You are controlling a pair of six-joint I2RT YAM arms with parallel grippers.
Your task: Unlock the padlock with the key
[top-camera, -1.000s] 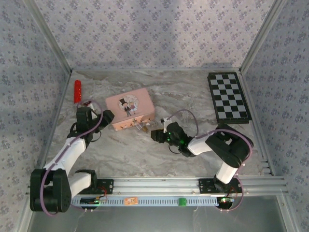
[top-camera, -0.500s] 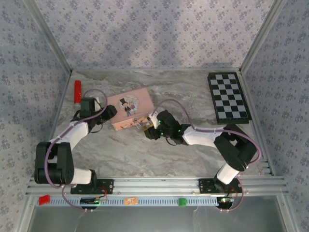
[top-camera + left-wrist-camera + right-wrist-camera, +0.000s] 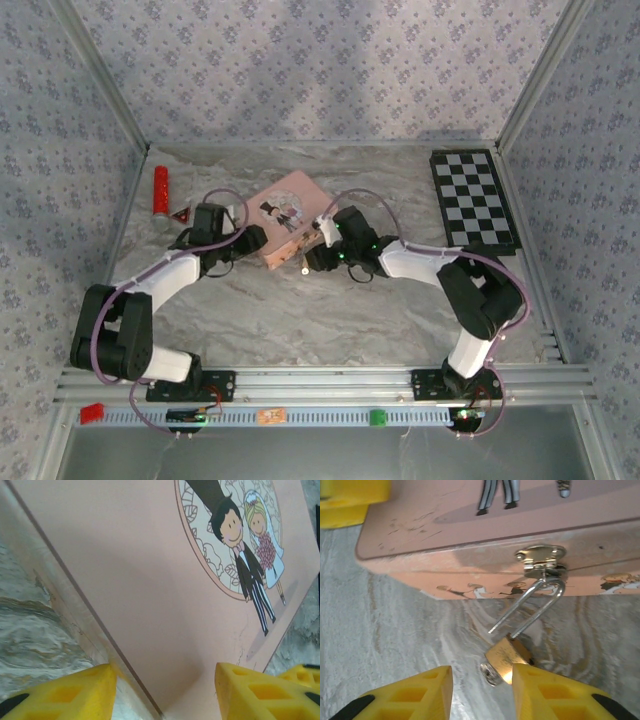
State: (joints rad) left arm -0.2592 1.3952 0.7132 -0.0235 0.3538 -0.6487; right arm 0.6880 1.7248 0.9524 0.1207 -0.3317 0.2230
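Note:
The small brass padlock (image 3: 507, 652) lies on the marble table, and its thin shackle (image 3: 535, 605) hangs from the hasp (image 3: 541, 560) of the pink picture tin (image 3: 470, 525). One shackle leg stands free of the body. A silvery key head (image 3: 490, 673) sticks out of the body's bottom end. My right gripper (image 3: 482, 692) is open just short of the padlock, whose body touches the right finger. My left gripper (image 3: 162, 695) is open, straddling a corner of the tin (image 3: 150, 580). From above, the left gripper (image 3: 255, 240) and right gripper (image 3: 312, 260) flank the tin (image 3: 285, 205).
A red cylinder (image 3: 160, 190) and a small red piece (image 3: 181, 214) lie at the far left. A checkered board (image 3: 473, 200) lies at the far right. Patterned walls close in the table on three sides. Open marble lies between the tin and the arm bases.
The tin has turned and slid to the right. My left gripper moved right onto the tin's corner. My right gripper reached left and further back, up to the padlock.

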